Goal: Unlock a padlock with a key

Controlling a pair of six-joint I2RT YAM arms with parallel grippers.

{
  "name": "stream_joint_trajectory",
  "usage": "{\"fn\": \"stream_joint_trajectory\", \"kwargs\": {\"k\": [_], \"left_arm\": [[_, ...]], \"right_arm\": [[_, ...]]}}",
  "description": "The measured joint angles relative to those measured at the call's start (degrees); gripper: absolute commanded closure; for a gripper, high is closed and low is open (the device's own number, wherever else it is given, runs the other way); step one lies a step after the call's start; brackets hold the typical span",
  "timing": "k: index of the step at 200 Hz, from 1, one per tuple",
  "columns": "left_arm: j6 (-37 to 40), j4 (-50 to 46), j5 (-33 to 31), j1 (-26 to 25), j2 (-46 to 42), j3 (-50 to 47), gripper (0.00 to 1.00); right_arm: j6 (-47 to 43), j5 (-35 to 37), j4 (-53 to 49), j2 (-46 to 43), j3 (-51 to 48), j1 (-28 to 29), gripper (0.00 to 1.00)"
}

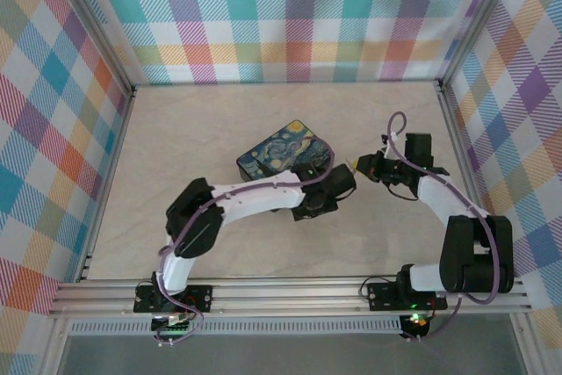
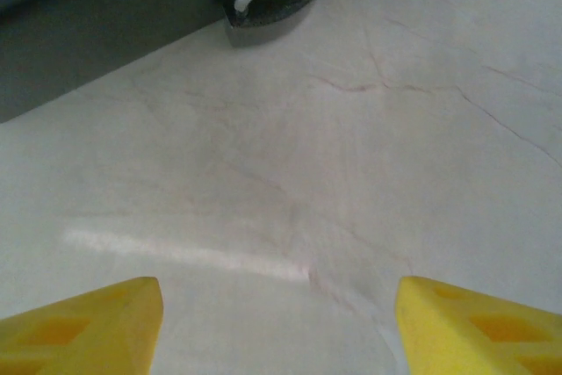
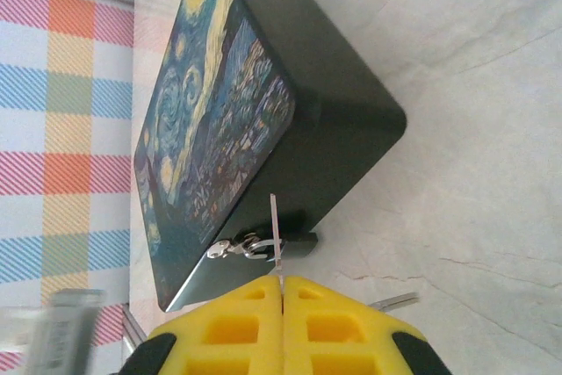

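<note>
Right gripper [image 3: 283, 292] pinching key [image 3: 273, 230] near padlock [image 3: 255, 245] beside box [image 3: 334, 111]; left gripper [image 2: 281, 327] jaws spread apart.

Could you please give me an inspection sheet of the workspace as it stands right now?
surface: pale, veined table.
job's things: the padlock sits low against the dark side of the Starry Night box. The key, a thin metal sliver, sticks out of the right gripper toward it.
clutter: a small silvery piece beside the right gripper's finger, too unclear to name.
grippers: left gripper open, holding nothing, facing the padlock; right gripper shut on the key.
cables: purple cables run along both arms.
surroundings: checked cloth walls; metal frame rail at the near edge.
</note>
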Motion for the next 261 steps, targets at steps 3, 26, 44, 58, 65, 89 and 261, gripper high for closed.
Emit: {"fn": "stream_joint_trajectory", "kwargs": {"k": [3, 26, 44, 58, 65, 89, 261], "left_arm": [[-0.31, 0.24, -0.72, -0.04, 0.76, 0.02, 0.31], [-2.10, 1.38, -5.70, -0.02, 5.60, 0.63, 0.31], [-3.08, 1.99, -9.73, -0.02, 8.72, 2.01, 0.30], [-3.30, 1.97, -12.57, -0.02, 10.12, 3.65, 0.30], [-3.30, 2.14, -13.62, -0.02, 10.51, 4.37, 0.30], [-3.54, 1.73, -18.32, -0.02, 12.72, 9.16, 0.34], [-12.35, -4.37, -27.74, 2.51, 20.61, 13.92, 0.58]], "right_arm": [[-0.09, 0.04, -0.04, -0.17, -0.07, -0.17, 1.00], [-0.11, 0.22, -0.02, -1.36, -1.14, -1.05, 1.00], [-0.11, 0.17, 0.00, -1.51, -1.77, -1.22, 1.00], [-0.11, 0.15, -0.13, -1.51, -1.86, -1.22, 1.00], [-0.11, 0.15, -0.11, -1.51, -1.86, -1.22, 1.00], [-0.11, 0.07, -0.13, -1.51, -1.86, -1.22, 1.00], [0.13, -3.63, 3.32, -0.04, -1.70, -1.22, 1.00]]}}
